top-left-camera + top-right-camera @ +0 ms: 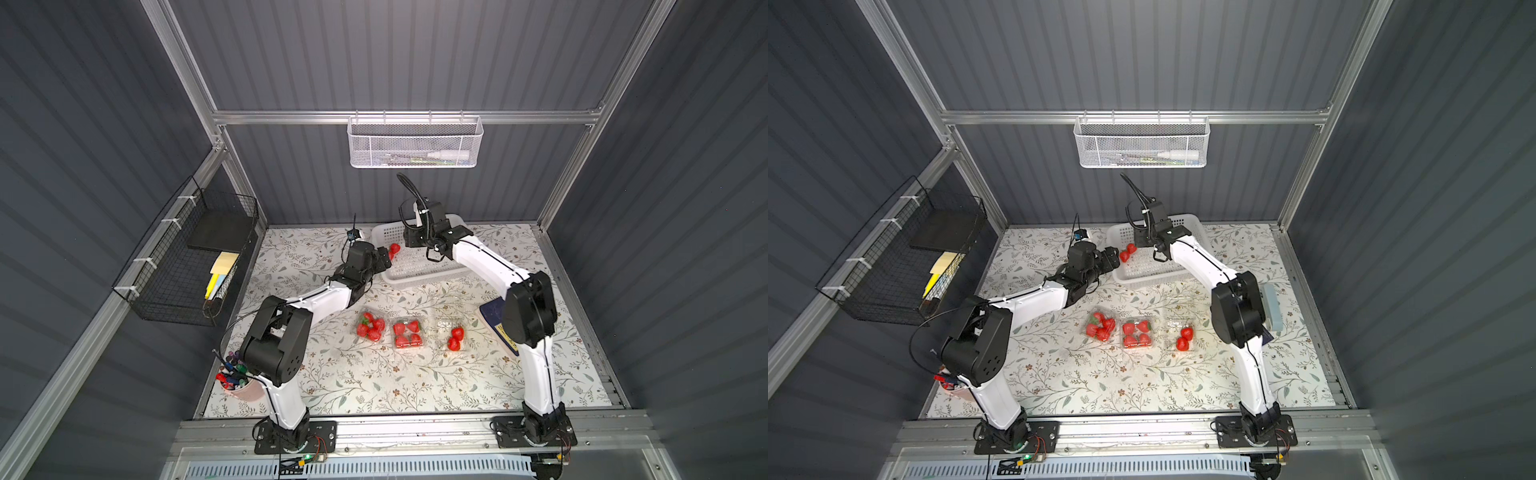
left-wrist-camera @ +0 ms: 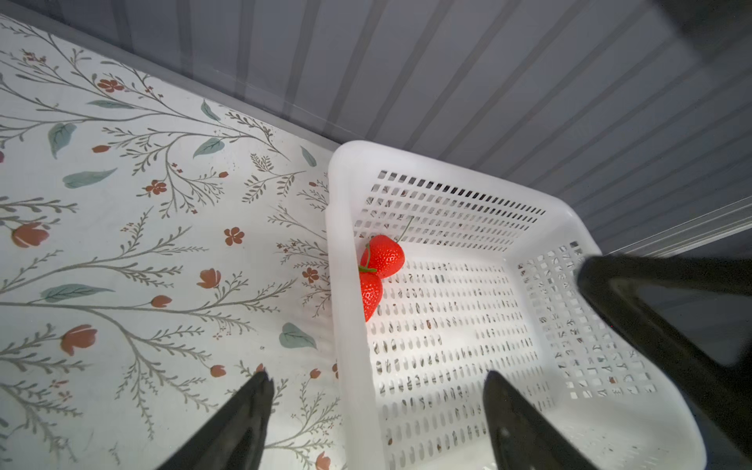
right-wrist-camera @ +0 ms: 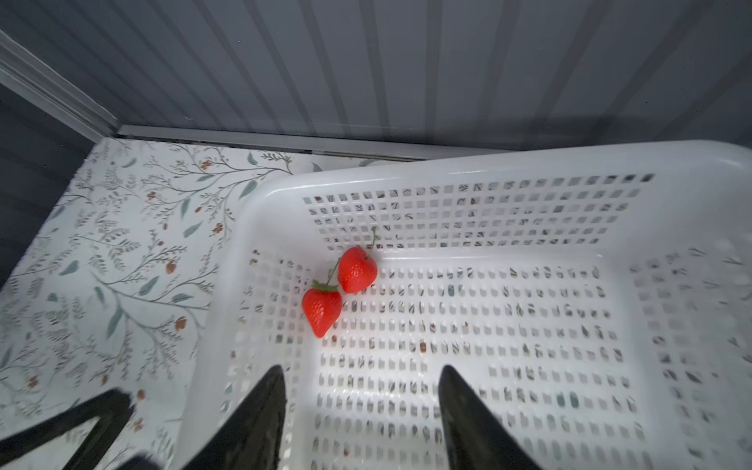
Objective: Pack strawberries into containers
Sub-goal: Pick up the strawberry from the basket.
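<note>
Reaching for the white basket (image 1: 415,281) at the far side of the table, both claws close on the two strawberries (image 1: 394,249) lying loose in its far left corner, as both top views show. The left gripper (image 1: 386,258) comes in over the basket's left wall. The right gripper (image 3: 361,368) comes from the right and is hidden under its own wrist from above. Nearer the robot, in a row, the left container (image 1: 385,337) and the middle container (image 1: 423,322) each look full with about four berries. The right container (image 1: 444,324) holds only two, so the basket pair probably belongs there.

In the left wrist view the left gripper's jaws stand wide apart and empty. They straddle the basket's wall, one finger over the floral table cover (image 2: 122,244) and one over the basket floor. The berries lie ahead, tight against that wall, which likely crowds a pinch from this side.

In the right wrist view the right gripper's jaws are also apart with nothing between them, and both fingers are above the basket floor. The two berries touch, stems trailing toward the far wall. Taking one without nudging the other would call for a careful, narrow approach.
</note>
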Robot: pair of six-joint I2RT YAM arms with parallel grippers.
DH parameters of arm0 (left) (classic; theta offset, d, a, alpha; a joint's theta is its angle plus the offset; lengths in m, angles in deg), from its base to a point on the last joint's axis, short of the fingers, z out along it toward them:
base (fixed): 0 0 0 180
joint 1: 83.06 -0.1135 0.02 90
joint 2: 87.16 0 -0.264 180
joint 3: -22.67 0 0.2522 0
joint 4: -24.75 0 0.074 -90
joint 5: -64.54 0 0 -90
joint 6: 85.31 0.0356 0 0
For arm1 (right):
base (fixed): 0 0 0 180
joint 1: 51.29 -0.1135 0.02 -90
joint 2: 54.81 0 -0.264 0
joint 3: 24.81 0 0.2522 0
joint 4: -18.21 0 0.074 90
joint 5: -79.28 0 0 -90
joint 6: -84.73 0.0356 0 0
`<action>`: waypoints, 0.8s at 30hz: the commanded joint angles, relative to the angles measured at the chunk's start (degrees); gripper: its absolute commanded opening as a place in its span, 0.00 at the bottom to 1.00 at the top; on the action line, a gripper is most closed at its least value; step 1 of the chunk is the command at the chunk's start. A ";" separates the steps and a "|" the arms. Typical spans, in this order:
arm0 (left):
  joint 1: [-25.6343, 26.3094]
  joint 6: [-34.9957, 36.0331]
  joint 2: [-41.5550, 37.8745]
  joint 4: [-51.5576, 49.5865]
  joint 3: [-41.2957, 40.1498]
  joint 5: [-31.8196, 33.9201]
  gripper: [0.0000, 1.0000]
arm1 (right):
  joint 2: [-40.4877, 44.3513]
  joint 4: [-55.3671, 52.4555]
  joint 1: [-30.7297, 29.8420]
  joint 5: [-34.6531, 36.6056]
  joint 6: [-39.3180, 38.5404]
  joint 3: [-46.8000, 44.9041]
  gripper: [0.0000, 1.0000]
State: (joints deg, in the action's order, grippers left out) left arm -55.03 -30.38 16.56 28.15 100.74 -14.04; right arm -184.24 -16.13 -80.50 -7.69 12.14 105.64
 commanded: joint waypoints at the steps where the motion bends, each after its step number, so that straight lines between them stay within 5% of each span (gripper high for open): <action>1: -0.35 0.56 2.51 -0.13 1.25 0.38 0.82 | -7.75 -1.11 1.32 -3.98 -0.99 7.18 0.61; 18: -0.35 0.26 7.89 2.52 2.77 -3.77 0.77 | -24.52 11.99 1.18 -11.98 8.62 16.75 0.65; 24: -0.35 0.35 7.90 2.42 2.66 -4.77 0.76 | -27.75 12.56 0.71 -11.67 10.34 19.89 0.52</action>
State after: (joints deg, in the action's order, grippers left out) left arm -55.03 -30.40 23.36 30.16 102.23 -17.45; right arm -210.29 -4.72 -79.47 -18.86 20.71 123.34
